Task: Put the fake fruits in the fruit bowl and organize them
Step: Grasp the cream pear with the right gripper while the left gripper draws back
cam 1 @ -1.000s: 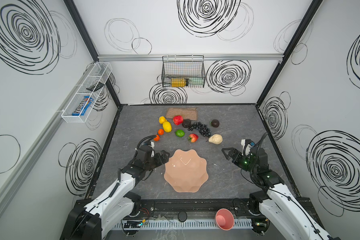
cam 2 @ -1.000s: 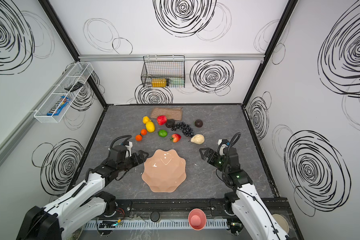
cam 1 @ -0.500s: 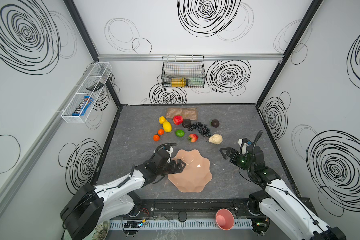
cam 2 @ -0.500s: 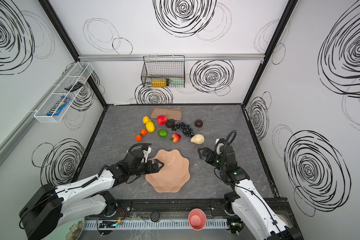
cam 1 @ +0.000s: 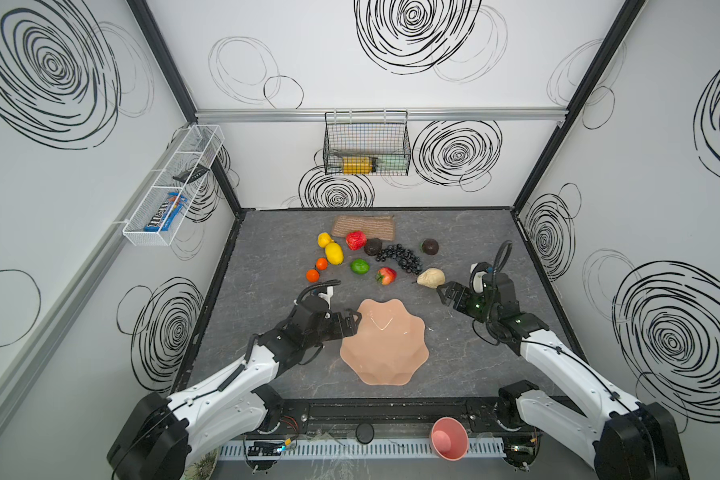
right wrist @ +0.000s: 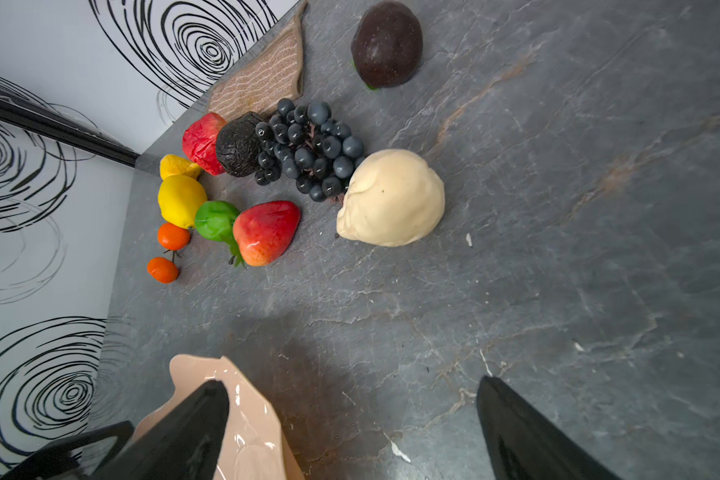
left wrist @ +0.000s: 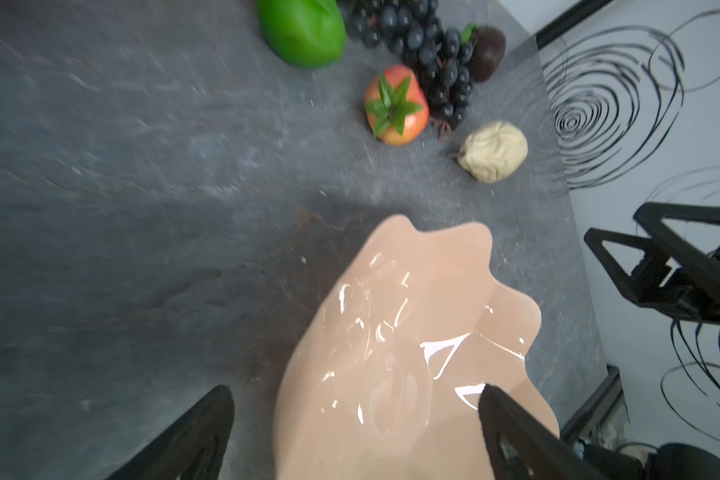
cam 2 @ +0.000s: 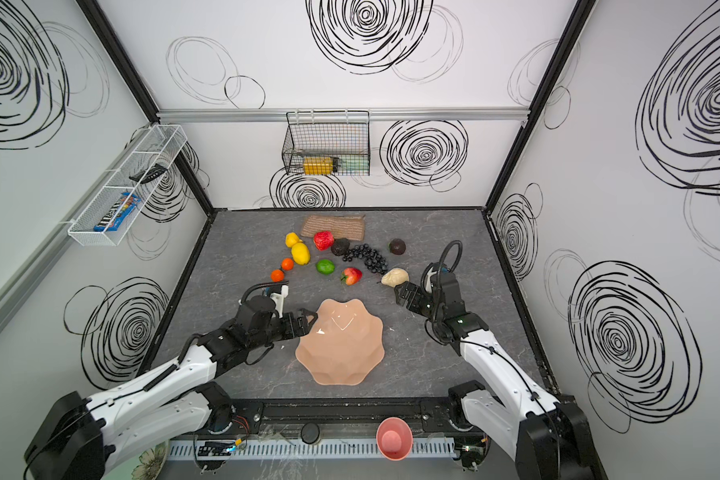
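**Bowl empty, both tools spread, pear up next**

All fruits sit on the tabletop [cam 1: 267, 291] behind the bowl [cam 1: 385, 361]; none are in it. The left tool [cam 1: 355, 323] is spread and straddles the bowl's near-left rim, one finger over the inside and one outside; contact can't be told. The right tool [cam 1: 444, 294] is spread and empty, just beside the pear [cam 1: 431, 277].

Risks:
- The rim is wavy and glossy. A pinch or nudge by the left tool could tip or slide the bowl off target.
- The pear is rounded and lumpy. An off-centre close could squirt it into the grapes [cam 1: 400, 257] or roll it away.
- Both arms converge on the bowl, so they could clash during a drop.
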